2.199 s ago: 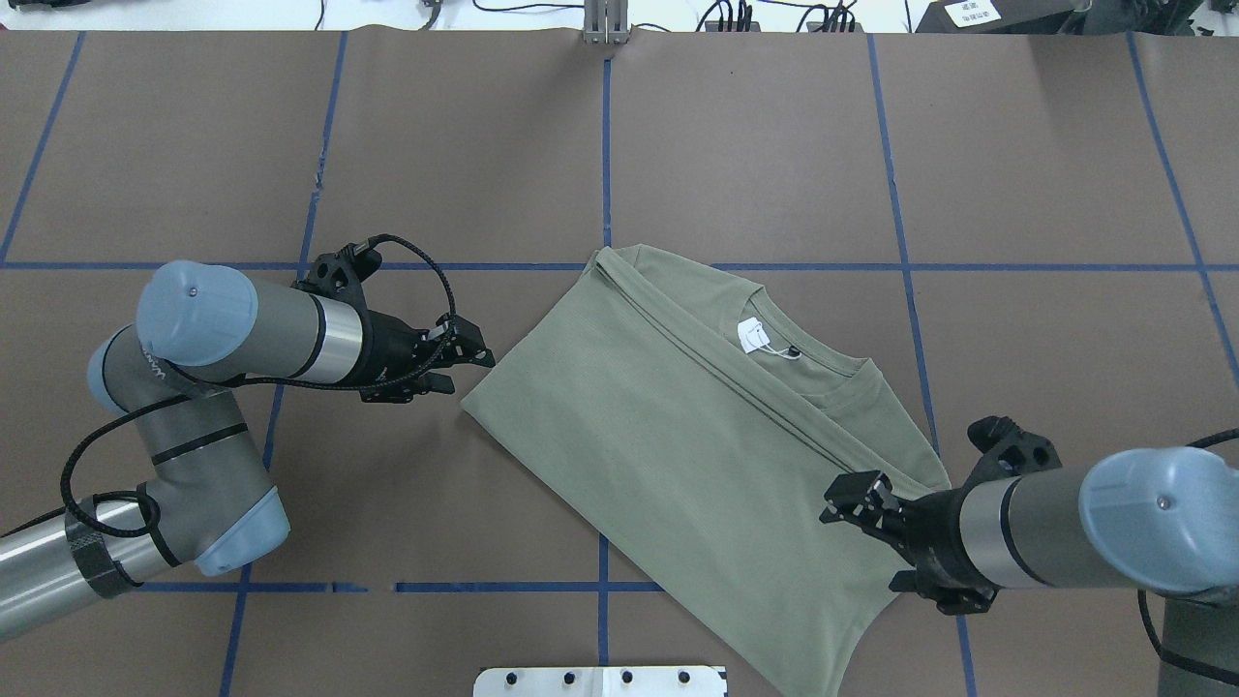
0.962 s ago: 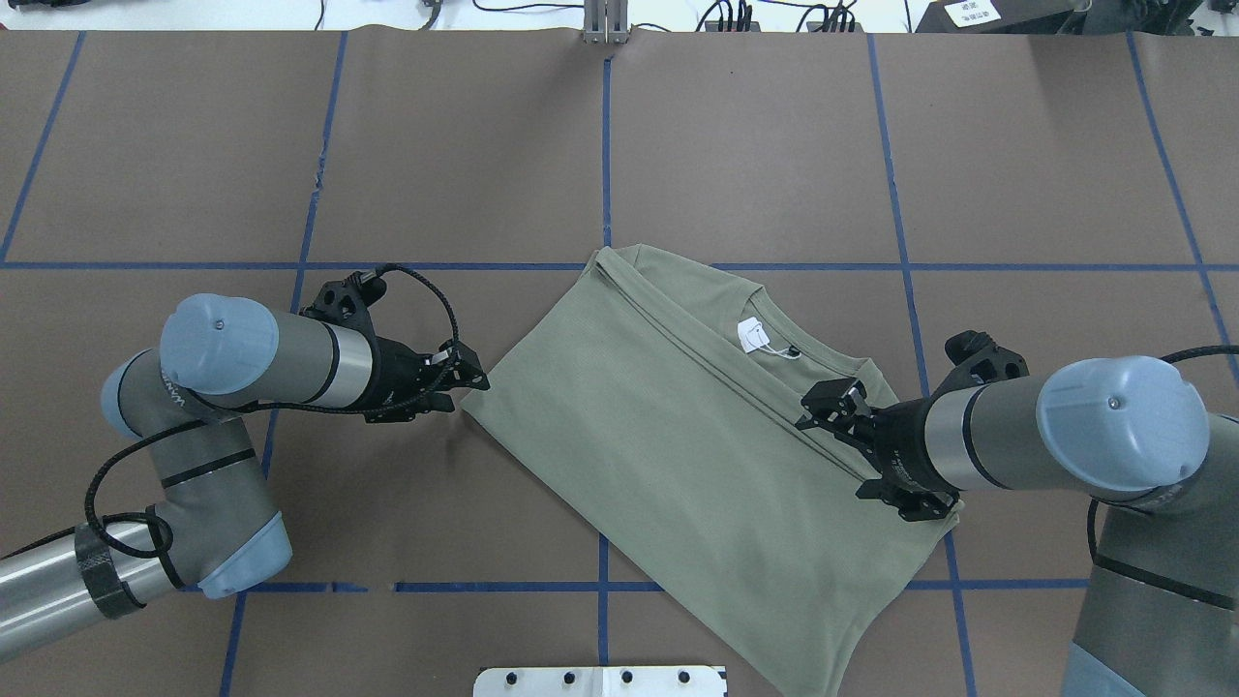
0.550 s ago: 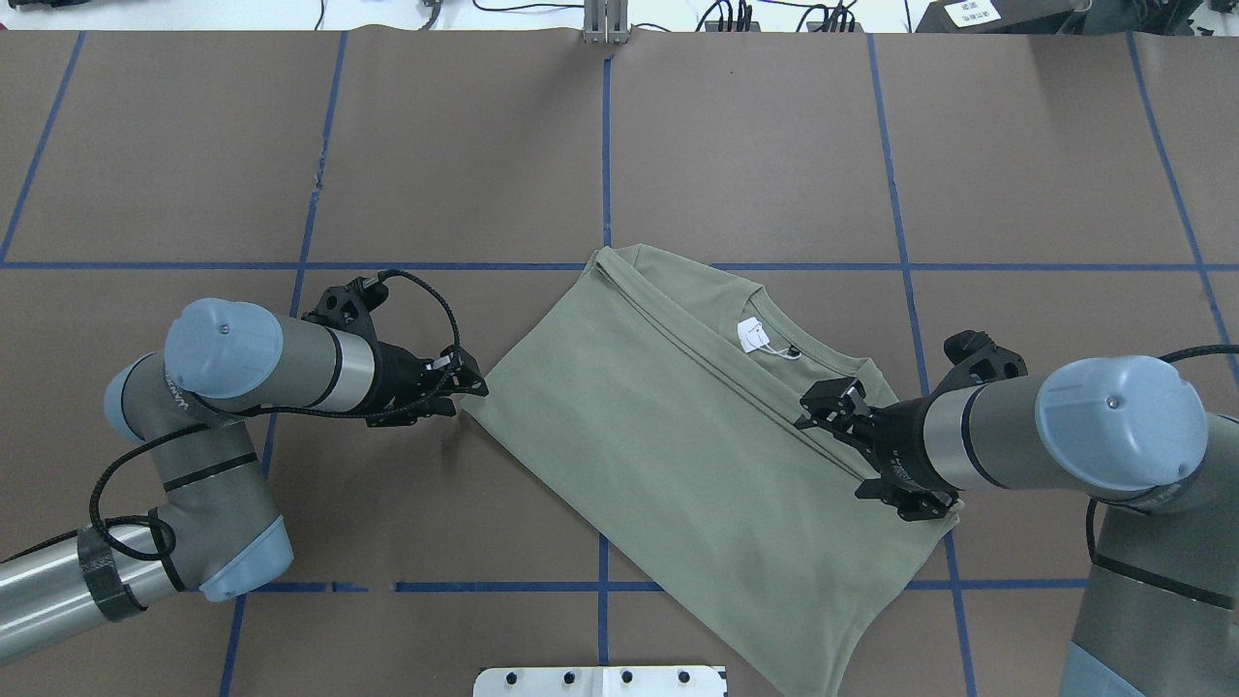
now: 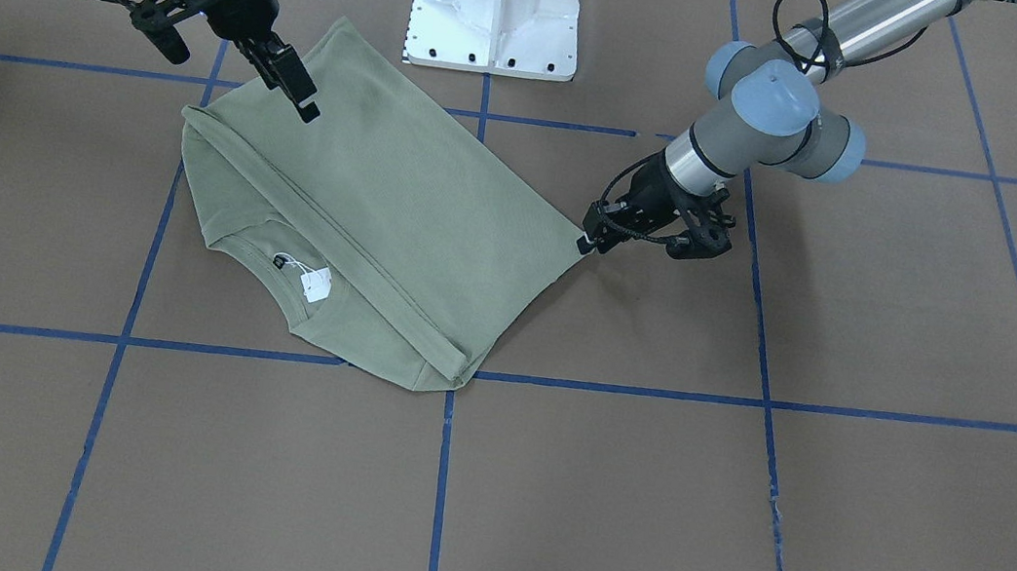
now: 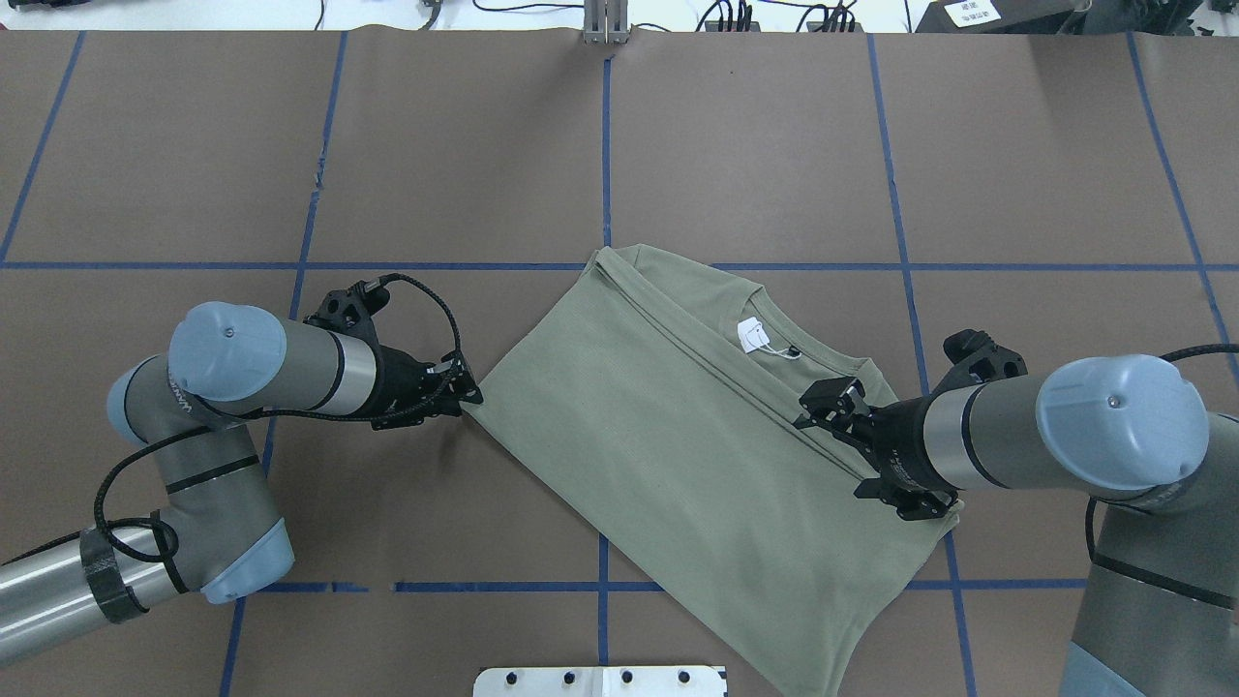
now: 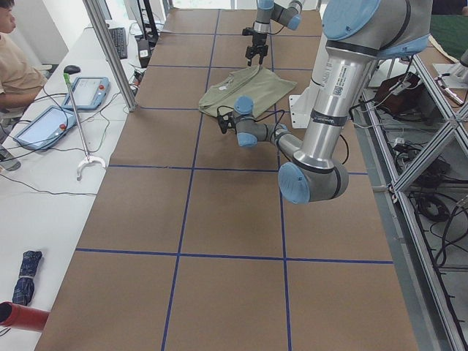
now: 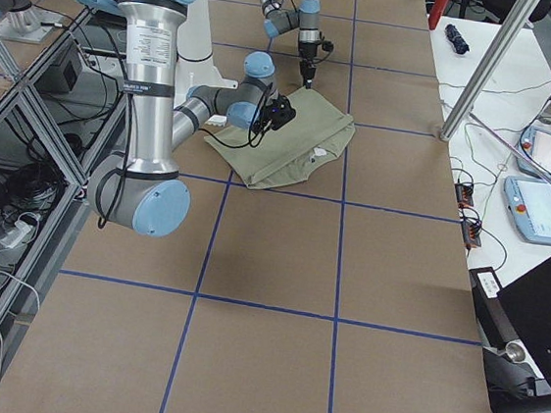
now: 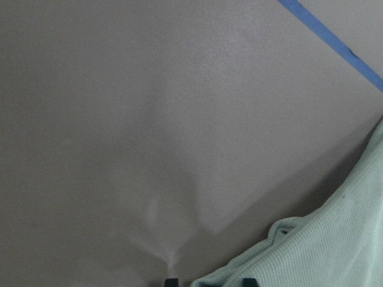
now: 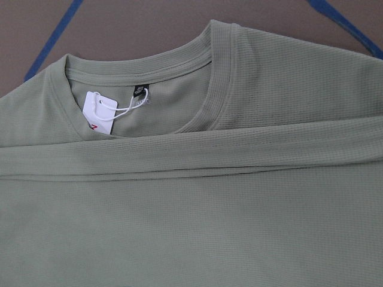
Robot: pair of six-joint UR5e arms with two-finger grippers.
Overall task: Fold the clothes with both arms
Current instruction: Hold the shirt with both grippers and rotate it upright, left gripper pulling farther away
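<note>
The sage-green shirt [image 5: 678,426] lies folded and slanted on the brown table, round neck and white paper tag [image 5: 752,335] facing up. It also shows in the front view [image 4: 381,210]. My left gripper [image 5: 469,395] is at the shirt's left corner and closing on it; in the left wrist view the cloth corner [image 8: 311,251] sits between the fingertips. It also shows in the front view [image 4: 588,237]. My right gripper [image 5: 831,457] hovers open over the shirt's right part, beside the collar [image 9: 209,101] and the long fold line [image 9: 179,158]. No fingers show in the right wrist view.
The white pedestal base [image 4: 496,4] stands at the table's near edge by the shirt's hem. Blue tape lines [image 5: 605,145] grid the table. In the exterior left view an operator [image 6: 14,58], tablets and a metal post [image 6: 110,55] are beside the table.
My left gripper has come down to the shirt's left corner and is closing on it. My right gripper moved from the shirt's lower right edge up toward the collar, then held still.
</note>
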